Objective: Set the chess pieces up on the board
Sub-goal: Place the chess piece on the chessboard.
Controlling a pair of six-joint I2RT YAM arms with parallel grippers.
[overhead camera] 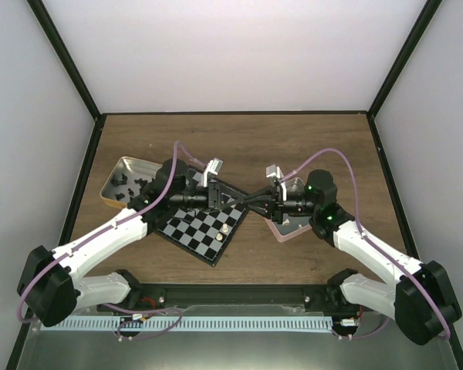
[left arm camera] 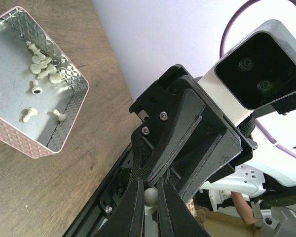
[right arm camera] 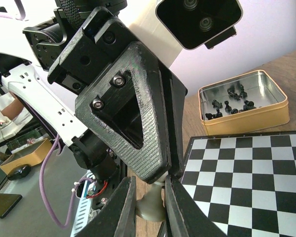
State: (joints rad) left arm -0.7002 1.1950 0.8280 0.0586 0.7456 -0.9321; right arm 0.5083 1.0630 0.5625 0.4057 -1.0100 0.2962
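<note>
Midair, L gripper (left arm camera: 150, 210) and R gripper (right arm camera: 150, 197) meet tip to tip over the board's (overhead camera: 191, 231) 3 o'clock corner. Both are clamped on one cream piece (left arm camera: 150, 196). Each wrist cam shows it pinched betw. its own fingers, w/ the other gripper's tips coming onto it from 12 o'clock. Board lies turned like a diamond near table centre. A pale piece (overhead camera: 225, 229) stands on it towards its 4 o'clock side. Gold tin (overhead camera: 112, 181) w/ black pcs (overhead camera: 131, 187) lies at the board's 10 o'clock; touching or just beside, can't tell. Pink tray (left arm camera: 19, 140) w/ white pcs (left arm camera: 42, 66) lies at the board's 3 o'clock, partly under the R arm.
</note>
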